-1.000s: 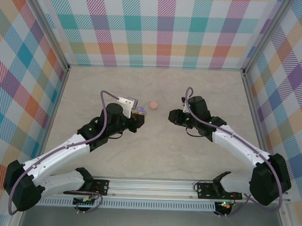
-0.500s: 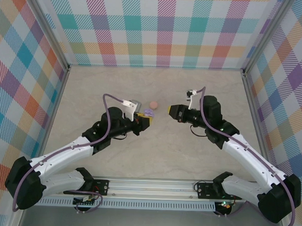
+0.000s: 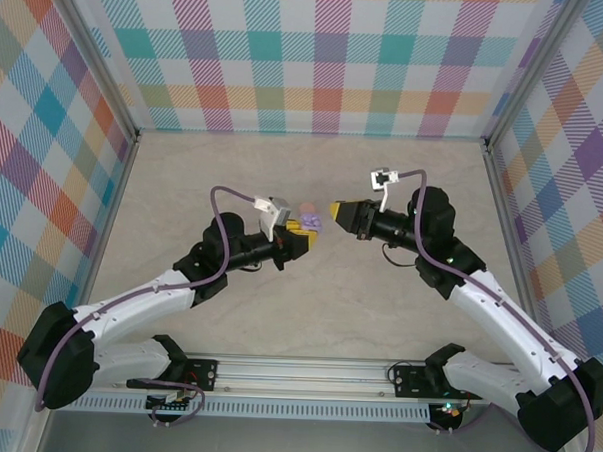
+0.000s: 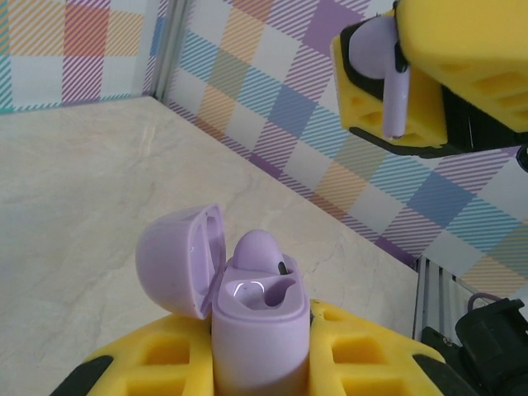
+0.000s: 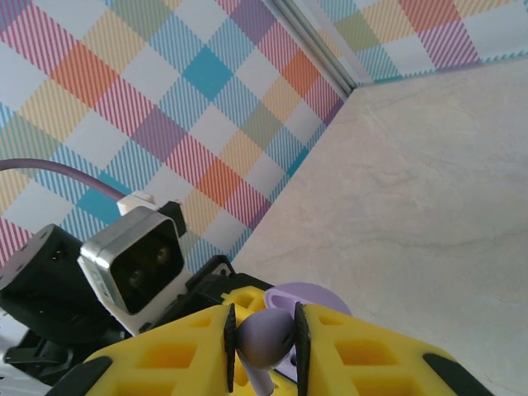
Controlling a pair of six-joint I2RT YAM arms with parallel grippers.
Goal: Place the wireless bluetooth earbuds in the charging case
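Observation:
My left gripper (image 3: 303, 230) is shut on the purple charging case (image 4: 257, 322), held upright above the table. The case's lid (image 4: 177, 260) is swung open to the left. One purple earbud (image 4: 260, 250) sits in the far socket; the near socket is bare. My right gripper (image 3: 334, 209) is shut on a second purple earbud (image 5: 262, 337), stem pointing down. In the left wrist view that earbud (image 4: 388, 74) hangs up and to the right of the case, apart from it. From the right wrist the open lid (image 5: 307, 295) shows just beyond the fingers.
A small pink round case (image 3: 304, 205) lies on the table just behind the two grippers, partly covered by them. The marbled tabletop (image 3: 308, 296) is ringed by plaid walls, with a metal rail along the near edge.
Both arms have closed in on each other. The left gripper carried the purple case right and up; the right gripper rose with the earbud until the two nearly meet.

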